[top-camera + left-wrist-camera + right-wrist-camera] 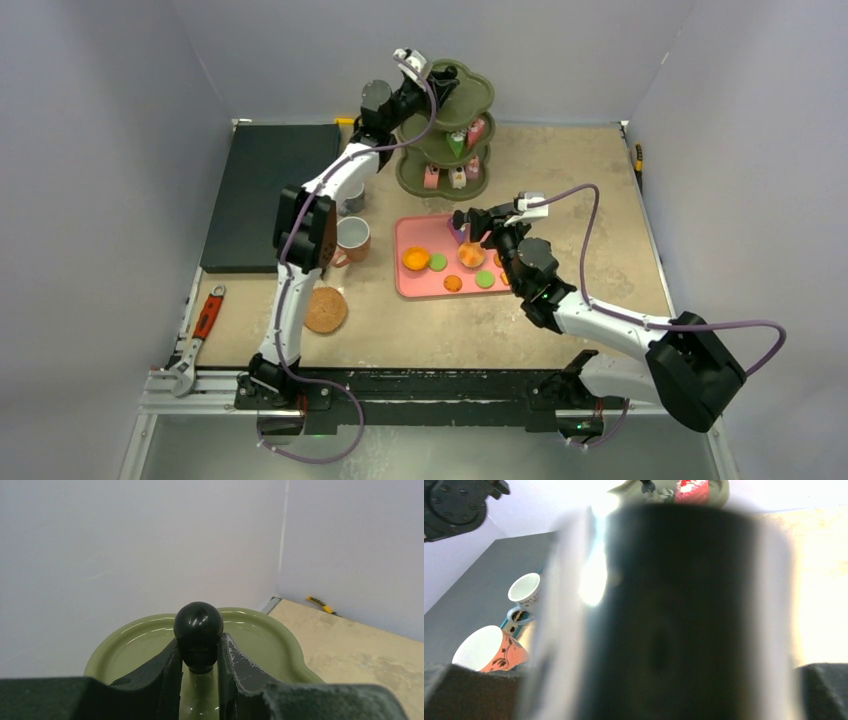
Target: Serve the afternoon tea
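Seen from above, the left fingers (441, 76) are at the top of the green stand (470, 100). Only the left wrist view shows the grip: they are closed on the neck of the black knob (198, 622), one finger touching each side, above the glossy top plate.

The right fingers (464, 226) hang over the far edge of the pink tray (408, 284). Their own camera is almost filled by a dark object (674, 620) with bright edges, very near the lens and blurred. I cannot tell what it is, nor whether the fingers hold it.

The top view shows the orange rounds (416, 259) and green rounds (438, 261) lying on the tray. It also shows cake slices (457, 143) on the two lower plates of the stand.

The orange mug (489, 650) and the grey mug (526, 591) stand on the counter (560, 170) left of the tray. From above, the left arm covers part of the grey one. The right wrist view shows dark print on both mugs, a leaf pattern on the orange one, but no word can be read.
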`<control>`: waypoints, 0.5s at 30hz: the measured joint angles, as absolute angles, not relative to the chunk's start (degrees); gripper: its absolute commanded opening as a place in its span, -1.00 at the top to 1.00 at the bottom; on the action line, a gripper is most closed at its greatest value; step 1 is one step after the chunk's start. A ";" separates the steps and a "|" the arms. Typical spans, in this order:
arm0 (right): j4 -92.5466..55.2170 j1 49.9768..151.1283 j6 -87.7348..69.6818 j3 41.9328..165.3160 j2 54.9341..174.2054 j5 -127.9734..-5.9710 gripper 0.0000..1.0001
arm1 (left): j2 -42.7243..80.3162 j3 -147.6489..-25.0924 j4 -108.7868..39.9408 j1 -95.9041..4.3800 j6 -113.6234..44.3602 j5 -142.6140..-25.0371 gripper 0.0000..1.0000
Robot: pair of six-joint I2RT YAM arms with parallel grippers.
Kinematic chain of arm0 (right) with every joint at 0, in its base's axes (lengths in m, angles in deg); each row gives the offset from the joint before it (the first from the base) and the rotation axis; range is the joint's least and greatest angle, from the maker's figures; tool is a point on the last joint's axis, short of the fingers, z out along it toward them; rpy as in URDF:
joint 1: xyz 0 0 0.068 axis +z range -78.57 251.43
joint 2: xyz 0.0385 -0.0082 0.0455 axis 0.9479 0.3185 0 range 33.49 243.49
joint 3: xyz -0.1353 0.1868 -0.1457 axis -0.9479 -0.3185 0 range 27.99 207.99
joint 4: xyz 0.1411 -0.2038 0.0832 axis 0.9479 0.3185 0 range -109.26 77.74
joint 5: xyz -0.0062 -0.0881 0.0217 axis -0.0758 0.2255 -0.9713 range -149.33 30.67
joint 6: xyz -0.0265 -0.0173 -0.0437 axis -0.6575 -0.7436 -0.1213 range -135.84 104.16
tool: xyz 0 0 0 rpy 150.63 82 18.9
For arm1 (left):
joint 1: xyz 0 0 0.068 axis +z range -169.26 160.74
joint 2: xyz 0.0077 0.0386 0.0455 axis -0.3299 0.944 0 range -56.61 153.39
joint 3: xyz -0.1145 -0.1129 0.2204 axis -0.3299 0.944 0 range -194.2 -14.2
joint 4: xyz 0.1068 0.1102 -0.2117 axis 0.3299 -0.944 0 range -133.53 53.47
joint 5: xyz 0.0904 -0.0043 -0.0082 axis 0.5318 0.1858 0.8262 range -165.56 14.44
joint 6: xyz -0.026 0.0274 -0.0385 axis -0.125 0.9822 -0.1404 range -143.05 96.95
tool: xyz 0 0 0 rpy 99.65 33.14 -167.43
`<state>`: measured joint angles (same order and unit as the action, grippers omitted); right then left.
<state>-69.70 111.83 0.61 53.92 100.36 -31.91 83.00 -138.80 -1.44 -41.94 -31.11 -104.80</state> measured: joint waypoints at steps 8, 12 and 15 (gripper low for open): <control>-69.85 111.48 -0.12 53.79 101.02 -31.85 -0.16 | 71.96 -123.52 -2.27 -42.92 -25.23 -89.17 1.00; -71.07 111.28 -0.77 53.79 102.26 -31.87 -0.16 | 69.10 -121.70 -5.48 -44.15 -22.32 -81.39 1.00; -72.19 111.11 -1.56 54.34 105.21 -31.91 -0.16 | 67.55 -120.04 -6.31 -44.98 -20.81 -76.91 1.00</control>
